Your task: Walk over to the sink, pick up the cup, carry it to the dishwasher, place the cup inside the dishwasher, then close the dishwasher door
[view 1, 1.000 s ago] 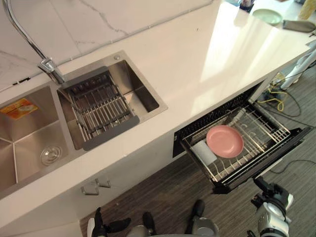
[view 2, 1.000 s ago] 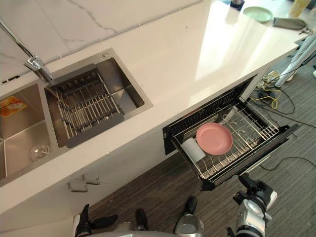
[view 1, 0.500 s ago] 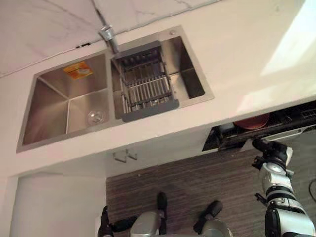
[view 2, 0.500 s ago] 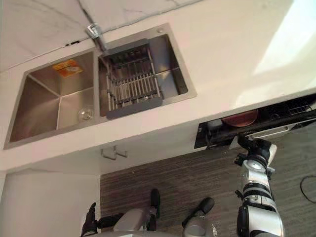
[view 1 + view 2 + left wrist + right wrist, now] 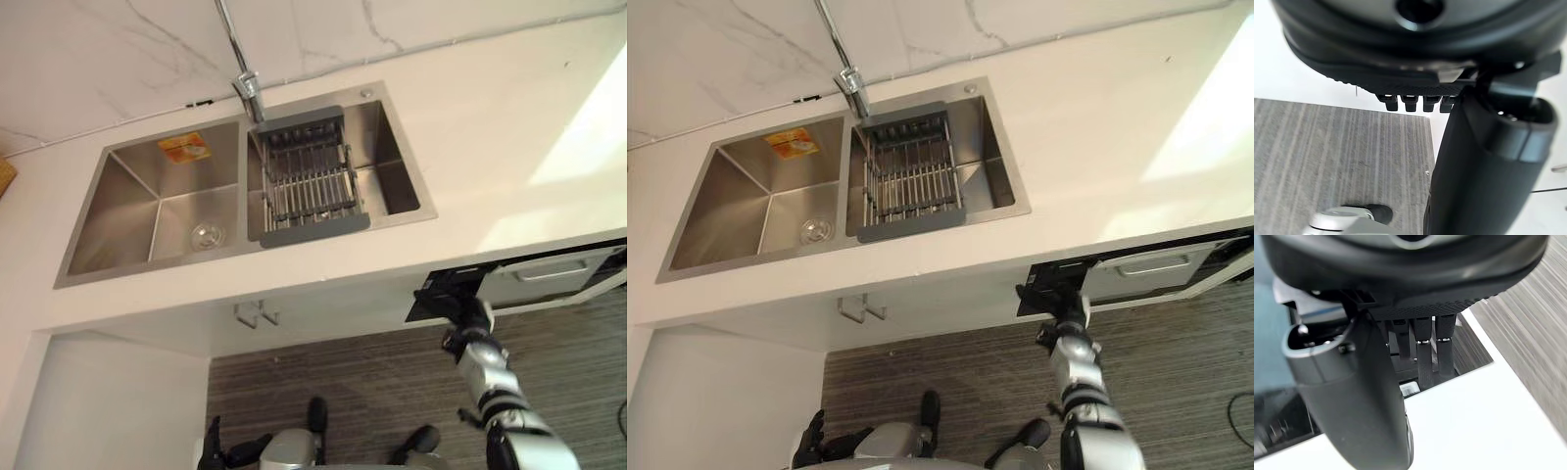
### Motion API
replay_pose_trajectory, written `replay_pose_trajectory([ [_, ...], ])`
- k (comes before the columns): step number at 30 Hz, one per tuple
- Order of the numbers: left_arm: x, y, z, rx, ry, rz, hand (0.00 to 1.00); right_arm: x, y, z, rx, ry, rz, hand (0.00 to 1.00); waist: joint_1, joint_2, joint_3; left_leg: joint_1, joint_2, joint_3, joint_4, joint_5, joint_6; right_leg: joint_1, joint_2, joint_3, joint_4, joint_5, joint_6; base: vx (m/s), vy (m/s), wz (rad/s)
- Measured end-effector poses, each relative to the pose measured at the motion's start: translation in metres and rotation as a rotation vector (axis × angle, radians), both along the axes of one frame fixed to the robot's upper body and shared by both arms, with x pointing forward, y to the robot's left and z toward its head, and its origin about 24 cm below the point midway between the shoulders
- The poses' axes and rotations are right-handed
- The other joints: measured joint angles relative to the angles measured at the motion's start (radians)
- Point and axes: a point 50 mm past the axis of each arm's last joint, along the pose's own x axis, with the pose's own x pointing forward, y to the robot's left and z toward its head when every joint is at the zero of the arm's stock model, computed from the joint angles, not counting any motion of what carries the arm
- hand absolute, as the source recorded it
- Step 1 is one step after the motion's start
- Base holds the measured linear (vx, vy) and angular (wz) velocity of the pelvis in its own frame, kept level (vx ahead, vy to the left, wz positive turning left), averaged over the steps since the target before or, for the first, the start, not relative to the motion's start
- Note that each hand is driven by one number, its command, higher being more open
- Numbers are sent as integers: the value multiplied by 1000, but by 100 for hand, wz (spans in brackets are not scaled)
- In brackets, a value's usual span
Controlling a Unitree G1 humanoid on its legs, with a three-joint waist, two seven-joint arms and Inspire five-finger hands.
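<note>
White dishwasher door (image 5: 588, 275), all but shut under the worktop (image 5: 490, 137) front edge; where the cup lies cannot be told.

Item detail: dishwasher door is a white panel with a bar handle (image 5: 539, 275), below the worktop's front edge toward its right end, with a dark gap (image 5: 441, 291) at its left end. The right robot hand (image 5: 468, 313) is at that dark left end, its fingers (image 5: 1426, 357) straight and side by side, reaching to the gap's edge and pinching nothing. The left robot hand (image 5: 210, 448) is low over the floor (image 5: 343, 382), well apart from the door; it is spread open. A steel double sink (image 5: 127, 201) sits in the worktop's left part, with a grey drainer basket (image 5: 309, 181) in the right basin, an orange sticker (image 5: 184, 148) on the left basin's far wall and a chrome tap (image 5: 245, 83) at the far edge. Metal cabinet handles are under the front edge. The floor is striped grey-brown.
</note>
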Motion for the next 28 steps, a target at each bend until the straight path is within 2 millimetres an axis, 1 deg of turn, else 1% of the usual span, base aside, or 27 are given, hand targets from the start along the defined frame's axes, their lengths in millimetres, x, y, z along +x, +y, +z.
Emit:
replay_pose_trajectory([
  [1, -1, 3, 0, 5, -1, 14, 100, -17, 4, -12, 34, 36, 5, 100, -5, -11, -8, 7, 2, 9, 0, -4, 4, 2, 2, 10, 0, -1, 0, 19, 6, -32],
  [3, -3, 11, 1, 21, -6, 49, 100, -70, 14, -45, 136, 186, -28, 100, -22, -52, -30, 27, 5, 33, -1, -14, 12, 8, 5, 33, -1, -4, 1, 18, 9, -32],
  [4, -4, 13, 1, 25, -5, 57, 100, -85, 16, -52, 163, 234, -45, 100, -27, -61, -35, 32, 5, 41, -1, -17, 14, 8, 5, 41, -1, -4, 1, 25, 15, -36],
  [5, -6, 17, 1, 30, -3, 81, 100, -114, 19, -64, 212, 325, -83, 100, -32, -77, -44, 44, 6, 57, -4, -23, 16, 10, 5, 58, 0, -4, 1, 28, 23, -35],
  [7, -8, 21, 0, 26, 5, 129, 100, -158, 21, -76, 232, 459, -115, 100, -43, -92, -55, 67, 5, 85, -6, -32, 18, 15, 5, 86, 0, -4, 1, 29, 32, -40],
  [8, -8, 22, 0, 23, 4, 140, 100, -167, 22, -78, 233, 488, -119, 100, -47, -94, -57, 72, 5, 93, -6, -33, 20, 14, 5, 94, 0, -3, 2, 20, 33, -39],
  [9, -7, 23, 0, 11, -2, 167, 100, -178, 20, -79, 217, 539, -105, 100, -63, -98, -58, 80, 4, 105, -6, -37, 22, 14, 5, 109, 1, -3, 4, 10, 29, -34],
  [10, -5, 23, 0, -2, -12, 180, 100, -185, 20, -80, 199, 574, -79, 100, -72, -100, -62, 86, 3, 110, -7, -42, 25, 12, 4, 118, 2, -5, 7, 6, 28, -26],
  [12, -1, 22, 0, -32, -27, 191, 100, -182, 17, -79, 178, 573, -64, 100, -89, -101, -74, 86, -2, 111, -7, -45, 29, 7, -4, 121, 15, -10, 9, 6, 33, -6],
  [14, 4, 20, 0, -67, -41, 191, 100, -181, 16, -78, 174, 583, -48, 100, -89, -107, -86, 89, -12, 108, -7, -49, 37, -12, -33, 119, 90, -48, 19, 25, 64, 13],
  [15, 5, 19, -1, -104, -44, 206, 100, -182, 15, -78, 196, 583, -51, 100, -87, -114, -95, 96, -22, 104, -7, -58, 49, -31, -69, 119, 173, -88, 36, 58, 98, 25],
  [16, 5, 19, -2, -138, -41, 225, 100, -181, 15, -78, 211, 580, -46, 100, -86, -121, -101, 103, -32, 100, -7, -64, 59, -64, -116, 133, 292, -113, 45, 67, 113, 22],
  [17, 4, 18, -3, -155, -40, 235, 100, -177, 14, -77, 219, 570, -49, 100, -84, -118, -102, 103, -36, 95, -6, -70, 70, -95, -141, 161, 366, -115, 44, 70, 133, 26],
  [18, 3, 19, -3, -169, -35, 241, 100, -169, 16, -77, 232, 546, -41, 100, -87, -120, -101, 105, -38, 80, -4, -72, 75, -150, -163, 267, 483, -95, 15, 53, 124, 29],
  [19, 3, 21, -3, -174, -34, 243, 100, -165, 18, -77, 240, 533, -35, 100, -89, -125, -98, 108, -41, 69, 1, -71, 83, -164, -160, 325, 521, -81, -4, 59, 148, 58],
  [20, 5, 24, -3, -184, -35, 246, 100, -162, 24, -77, 263, 521, -34, 100, -90, -124, -93, 118, -33, 31, 8, -72, 98, -185, -132, 439, 571, -83, -10, 62, 70, 82],
  [21, 5, 29, -2, -175, -34, 251, 100, -162, 30, -78, 297, 502, -43, 100, -93, -129, -96, 111, -1, -9, 16, -77, 104, -171, -29, 557, 521, -145, 12, 62, 25, 92],
  [22, 6, 30, -1, -175, -35, 258, 100, -162, 32, -78, 298, 491, -41, 100, -97, -129, -96, 104, 9, -34, 18, -77, 104, -158, 28, 604, 473, -168, 10, 65, -59, 108],
  [23, 8, 30, -2, -183, -34, 273, 100, -161, 35, -78, 296, 472, -41, 100, -102, -132, -97, 91, 13, -79, 17, -74, 102, -126, 114, 676, 351, -184, 2, 76, -81, 101],
  [24, 6, 31, -2, -188, -25, 291, 100, -162, 38, -78, 297, 461, -43, 100, -101, -152, -105, 81, -17, -103, 16, -63, 93, -109, 148, 709, 254, -149, -41, 95, -93, 85],
  [25, 4, 32, -3, -194, -22, 308, 100, -162, 41, -78, 298, 455, -37, 100, -101, -168, -107, 81, -43, -108, 13, -63, 92, -106, 140, 688, 243, -158, -71, 182, -112, 40],
  [26, -2, 30, -5, -202, -6, 364, 100, -154, 47, -78, 304, 435, -20, 100, -90, -162, -117, 88, -60, -107, -1, -60, 89, -83, 114, 682, 207, -196, -37, 188, -88, 14],
  [28, -3, 26, -6, -213, -4, 381, 100, -148, 47, -77, 309, 413, -12, 100, -90, -148, -115, 91, -59, -107, -1, -60, 87, -74, 116, 677, 195, -196, -37, 126, -49, 6],
])
